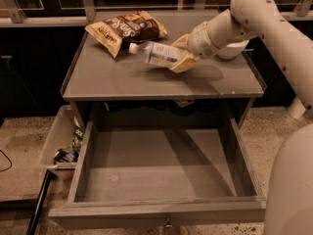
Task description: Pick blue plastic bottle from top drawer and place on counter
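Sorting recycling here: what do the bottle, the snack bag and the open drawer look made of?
The blue plastic bottle, at the opening gripper on the counter, looks like thin clear plastic: see-through body, white cap. The chip bag seems glossy printed film, crinkled. The top drawer looks like matte grey painted wood, judging by its board-like walls.
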Tool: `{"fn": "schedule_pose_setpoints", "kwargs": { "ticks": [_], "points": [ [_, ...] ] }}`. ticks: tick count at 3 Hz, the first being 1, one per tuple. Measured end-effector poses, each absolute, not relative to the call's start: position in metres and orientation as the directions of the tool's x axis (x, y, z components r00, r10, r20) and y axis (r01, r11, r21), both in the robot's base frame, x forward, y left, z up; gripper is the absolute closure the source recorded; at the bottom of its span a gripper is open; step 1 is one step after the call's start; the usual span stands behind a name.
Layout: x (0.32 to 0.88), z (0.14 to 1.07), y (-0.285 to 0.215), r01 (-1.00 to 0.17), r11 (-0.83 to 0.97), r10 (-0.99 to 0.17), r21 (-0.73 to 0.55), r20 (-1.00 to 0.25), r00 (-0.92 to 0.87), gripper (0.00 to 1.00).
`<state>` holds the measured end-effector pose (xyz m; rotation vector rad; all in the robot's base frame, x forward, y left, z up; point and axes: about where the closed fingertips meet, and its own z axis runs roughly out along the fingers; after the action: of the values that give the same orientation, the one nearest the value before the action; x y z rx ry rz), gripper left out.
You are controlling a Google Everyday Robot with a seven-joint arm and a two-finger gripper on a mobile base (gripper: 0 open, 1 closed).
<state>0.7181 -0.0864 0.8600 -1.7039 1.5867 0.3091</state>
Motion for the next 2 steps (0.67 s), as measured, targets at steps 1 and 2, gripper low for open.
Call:
{"fn": "schedule_pose_setpoints", "kwargs": {
  "ticks": [1,2],
  "points": [
    [0.7181,0.8600,-0.0864,-0.928,0.075,-0.740,-0.365,-0.644,0.194,0.34],
    [0.7181,0.8599,-0.0864,-0.928,0.075,-0.740,-0.365,-0.644,0.194,0.11]
  ]
}}
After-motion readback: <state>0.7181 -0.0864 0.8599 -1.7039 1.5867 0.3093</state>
